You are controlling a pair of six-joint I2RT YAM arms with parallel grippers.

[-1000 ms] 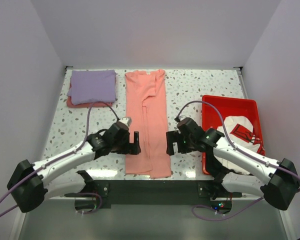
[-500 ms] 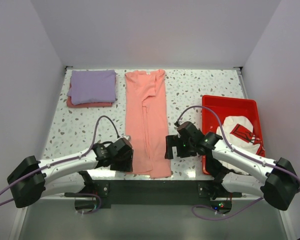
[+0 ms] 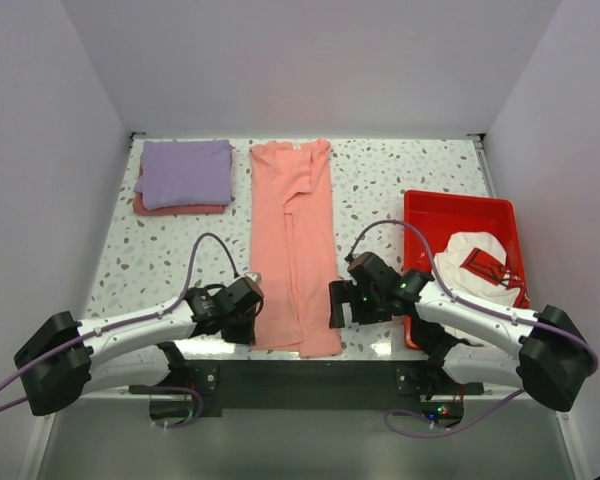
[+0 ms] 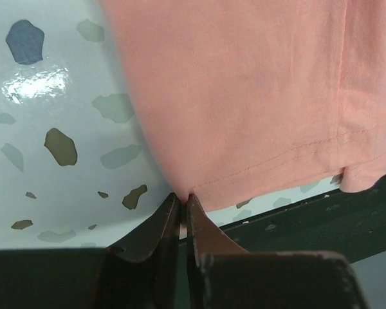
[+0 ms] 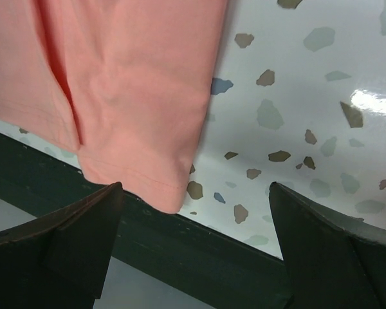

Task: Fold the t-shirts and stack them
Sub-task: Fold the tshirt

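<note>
Speckled terrazzo table (image 3: 380, 180) between plain white walls, seen from above and from both wrists. The salmon-pink t-shirt (image 3: 295, 240) lies as a long strip down the middle of the table, collar toward the table's far edge, hem just over its near edge.

The left gripper (image 4: 183, 201) has its jaws pressed together on the hem corner at the table's near edge, and only the tip of the cloth sits between them. The right gripper (image 5: 196, 188) stands wide. The other hem corner lies between its fingers, close to the inner one, and neither finger touches it.

We judge three risks:
- So shallow a pinch may slip off once the cloth takes load.
- It may hold one layer only, so the fold peels apart.
- A lift by the left arm alone would skew the strip.

A folded lavender-purple t-shirt (image 3: 185, 172) rests at the table's far left corner.
</note>
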